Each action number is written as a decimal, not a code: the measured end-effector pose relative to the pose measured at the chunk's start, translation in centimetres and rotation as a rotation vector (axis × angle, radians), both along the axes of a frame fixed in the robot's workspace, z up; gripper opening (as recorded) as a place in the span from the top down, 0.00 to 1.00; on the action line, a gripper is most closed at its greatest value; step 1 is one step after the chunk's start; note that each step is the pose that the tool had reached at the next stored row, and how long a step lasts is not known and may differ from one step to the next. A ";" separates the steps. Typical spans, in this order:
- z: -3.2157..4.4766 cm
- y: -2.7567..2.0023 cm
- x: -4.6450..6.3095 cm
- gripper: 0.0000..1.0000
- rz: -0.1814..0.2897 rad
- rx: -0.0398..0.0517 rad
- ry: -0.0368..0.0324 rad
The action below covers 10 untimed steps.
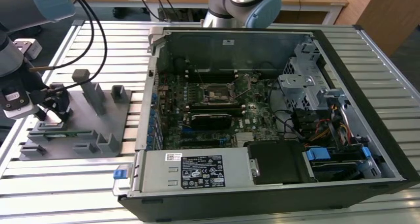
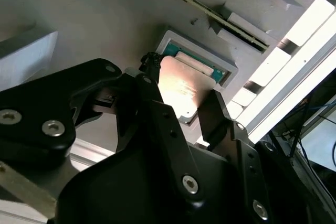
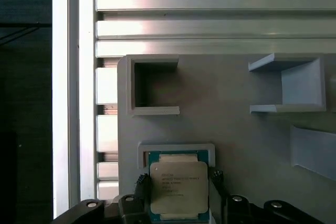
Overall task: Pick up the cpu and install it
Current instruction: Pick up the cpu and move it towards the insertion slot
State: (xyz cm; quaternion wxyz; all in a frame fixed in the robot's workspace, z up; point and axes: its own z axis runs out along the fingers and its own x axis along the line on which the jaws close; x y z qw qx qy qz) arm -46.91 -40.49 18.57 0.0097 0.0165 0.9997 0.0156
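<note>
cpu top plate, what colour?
The cpu is silvery on top, teal-green at the edge; best in the first wrist view.

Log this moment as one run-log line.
stage: pick | end effector: at cpu | cpu: seated in gray fixture pocket | install: not done

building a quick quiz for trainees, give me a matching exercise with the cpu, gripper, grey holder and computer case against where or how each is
1 cpu
2 gripper
3 grey holder
4 computer case

a side open, motherboard exposed
b lying in a shallow pocket of the grey holder
c on the slatted table, at the exterior view's left
d down at the cpu

Pairs: 1-b, 2-d, 3-c, 4-a
</note>
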 end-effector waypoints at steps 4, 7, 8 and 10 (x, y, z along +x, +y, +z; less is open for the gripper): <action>-0.01 0.00 0.0 0.47 0.000 0.0002 -0.0003; 0.02 0.01 0.0 0.47 0.000 0.0002 -0.0004; 0.04 0.01 0.0 0.47 0.000 0.0003 -0.0006; 0.12 0.00 0.0 0.47 0.000 0.0002 -0.0005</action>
